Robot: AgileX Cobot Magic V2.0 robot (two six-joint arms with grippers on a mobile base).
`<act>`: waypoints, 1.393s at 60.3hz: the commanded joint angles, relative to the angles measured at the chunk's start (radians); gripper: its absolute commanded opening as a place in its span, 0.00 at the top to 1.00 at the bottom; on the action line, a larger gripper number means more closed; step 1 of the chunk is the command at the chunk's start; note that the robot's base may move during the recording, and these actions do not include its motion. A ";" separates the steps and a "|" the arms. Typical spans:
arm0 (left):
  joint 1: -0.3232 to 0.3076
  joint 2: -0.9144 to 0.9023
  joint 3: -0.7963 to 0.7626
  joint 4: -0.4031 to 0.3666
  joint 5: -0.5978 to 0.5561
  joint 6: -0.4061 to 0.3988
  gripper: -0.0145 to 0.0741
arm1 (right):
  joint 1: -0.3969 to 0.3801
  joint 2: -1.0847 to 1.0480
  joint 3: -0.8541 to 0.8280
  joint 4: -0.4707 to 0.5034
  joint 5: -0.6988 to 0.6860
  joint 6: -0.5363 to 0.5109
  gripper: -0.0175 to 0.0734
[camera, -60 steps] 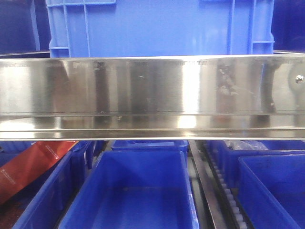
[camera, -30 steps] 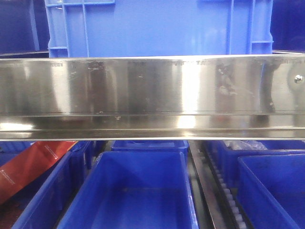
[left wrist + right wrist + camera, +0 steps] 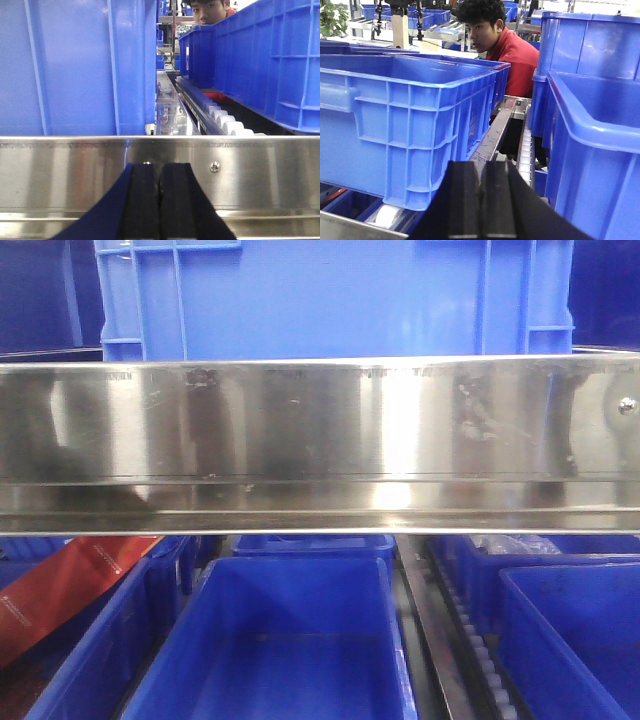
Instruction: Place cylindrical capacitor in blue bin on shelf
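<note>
Where visible, both claws (image 3: pixel 160 200) (image 3: pixel 481 205) closed.

An industrial storage or warehouse area, like a parts stockroom in a factory. A brushed stainless-steel shelf (image 3: pixel 320 440) with a wide reflective front rail spans the front view. Large blue plastic bins (image 3: pixel 290 640) sit in rows on the tier below, and a bigger blue crate (image 3: pixel 330 295) stands on the tier above. Roller tracks (image 3: pixel 222 120) run between the bins, as on flow racking. Behind the bins a person in a red top (image 3: pixel 507 47) looks on, with more blue bins and metal racks in the background.
</note>
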 commanded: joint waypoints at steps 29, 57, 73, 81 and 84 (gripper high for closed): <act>-0.007 -0.006 -0.001 -0.004 -0.028 -0.005 0.96 | -0.006 -0.004 0.002 -0.003 -0.021 -0.003 0.98; -0.007 -0.006 -0.001 -0.004 -0.028 -0.005 0.96 | -0.077 -0.032 0.009 0.008 -0.016 -0.003 0.98; -0.007 -0.006 -0.001 -0.004 -0.028 -0.005 0.96 | -0.242 -0.172 0.221 0.038 -0.118 0.054 0.98; -0.007 -0.006 -0.001 -0.004 -0.028 -0.005 0.96 | -0.262 -0.238 0.352 0.029 -0.167 0.054 0.98; -0.007 -0.006 -0.001 -0.004 -0.028 -0.005 0.96 | -0.262 -0.260 0.390 0.027 -0.172 0.054 0.98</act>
